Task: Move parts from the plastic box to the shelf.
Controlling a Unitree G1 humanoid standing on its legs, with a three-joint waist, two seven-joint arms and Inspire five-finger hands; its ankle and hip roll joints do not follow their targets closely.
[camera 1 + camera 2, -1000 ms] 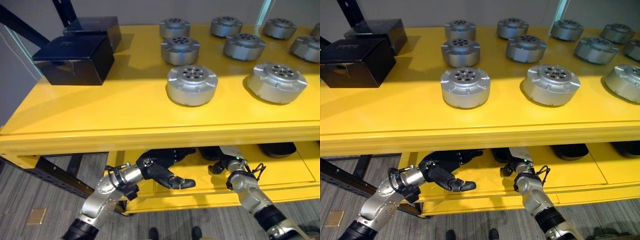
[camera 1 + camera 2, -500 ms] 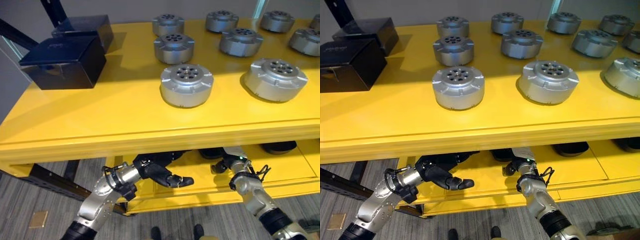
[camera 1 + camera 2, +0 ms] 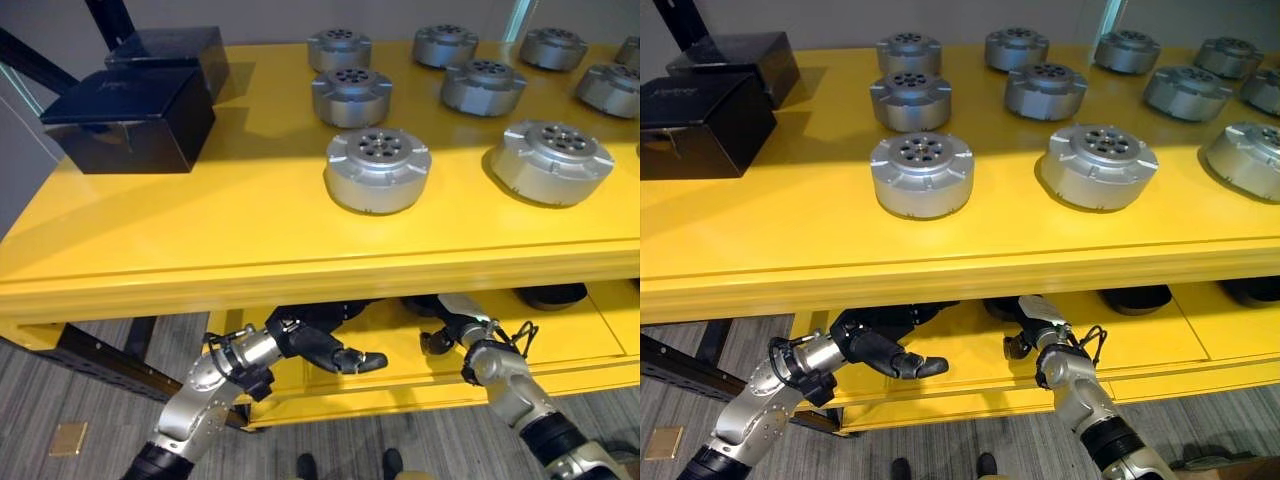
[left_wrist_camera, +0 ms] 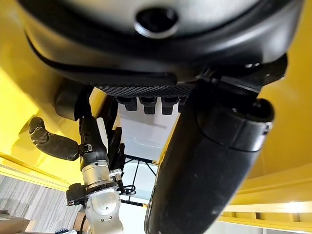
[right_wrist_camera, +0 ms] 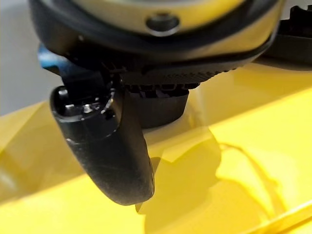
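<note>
Under the yellow shelf (image 3: 200, 250), both hands reach onto its lower level: left hand (image 3: 318, 345) and right hand (image 3: 452, 322) are each open and empty, with straight fingers, thumbs free

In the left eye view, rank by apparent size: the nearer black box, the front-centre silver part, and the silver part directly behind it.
Largest to smallest as they look:
1. nearer black box
2. front-centre silver part
3. silver part behind it, though it lies farther from the camera, so its true size is unsure.

A yellow shelf (image 3: 200, 240) carries round silver metal parts (image 3: 378, 170) (set in loose rows) and two black boxes (image 3: 130, 120) at its left end.
</note>
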